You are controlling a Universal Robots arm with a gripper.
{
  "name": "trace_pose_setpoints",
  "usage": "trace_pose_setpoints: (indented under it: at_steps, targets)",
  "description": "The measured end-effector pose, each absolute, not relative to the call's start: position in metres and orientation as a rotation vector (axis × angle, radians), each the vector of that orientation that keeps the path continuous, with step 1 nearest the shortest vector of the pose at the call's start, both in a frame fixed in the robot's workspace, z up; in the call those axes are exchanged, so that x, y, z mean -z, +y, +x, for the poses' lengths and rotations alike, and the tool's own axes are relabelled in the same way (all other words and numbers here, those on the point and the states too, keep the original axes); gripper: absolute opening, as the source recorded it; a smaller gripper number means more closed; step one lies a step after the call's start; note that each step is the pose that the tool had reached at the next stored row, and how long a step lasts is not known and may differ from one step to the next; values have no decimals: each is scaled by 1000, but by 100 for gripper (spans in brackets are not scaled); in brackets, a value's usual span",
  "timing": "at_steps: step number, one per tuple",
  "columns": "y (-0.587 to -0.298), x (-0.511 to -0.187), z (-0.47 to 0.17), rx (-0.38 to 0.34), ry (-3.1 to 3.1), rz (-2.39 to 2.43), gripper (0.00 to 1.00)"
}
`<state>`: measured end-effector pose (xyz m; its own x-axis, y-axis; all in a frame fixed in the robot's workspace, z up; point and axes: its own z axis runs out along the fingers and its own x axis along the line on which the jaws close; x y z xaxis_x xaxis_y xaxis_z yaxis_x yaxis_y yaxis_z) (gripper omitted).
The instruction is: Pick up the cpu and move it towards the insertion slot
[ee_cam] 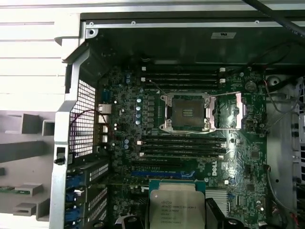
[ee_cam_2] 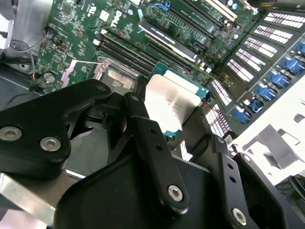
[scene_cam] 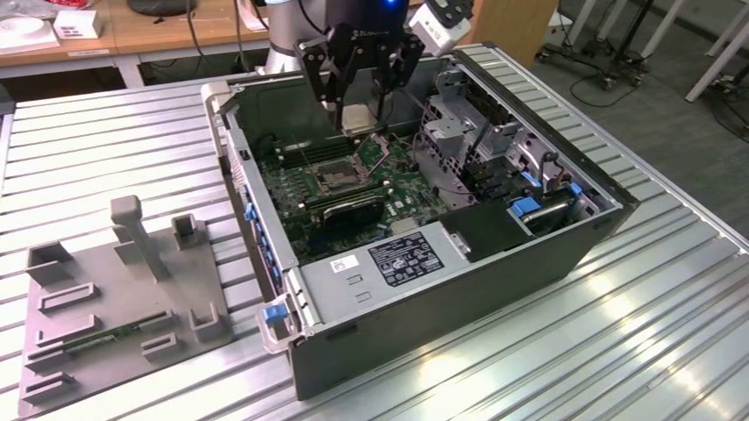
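Exterior view, scanning left to right. Lower left of frame: a grey fixture tray [scene_cam: 117,307] sits on the slatted counter [scene_cam: 105,140], well apart from the work. Centre: the open computer case [scene_cam: 468,263] lies on its side, so the motherboard [scene_cam: 339,189] faces up and I can reach it from above. Upper centre: my claw [scene_cam: 363,118] hangs inside the case, just above and behind the insertion slot [scene_cam: 331,175].

The claw is clamped on the cpu [ee_cam_2: 174,107]; in the second wrist view the black fingers [ee_cam_2: 143,129] press its opposite edges, leaving the silvery top bare. I judge the edge grip keeps the underside free for seating.

The first wrist view gives what the exterior cannot: the slot [ee_cam: 187,113] with its metal frame swung open and the lever out, socket unoccupied, and the cpu [ee_cam: 176,207] at bottom centre, near but not yet over it.
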<state>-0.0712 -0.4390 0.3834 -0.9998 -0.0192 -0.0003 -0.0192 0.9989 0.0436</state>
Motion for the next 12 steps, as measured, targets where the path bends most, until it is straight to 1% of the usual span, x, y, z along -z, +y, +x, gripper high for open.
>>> trace_pose_setpoints:
  at_steps: [12]
  targets:
    - [-439,-383,-64,68,-3141,30,55]
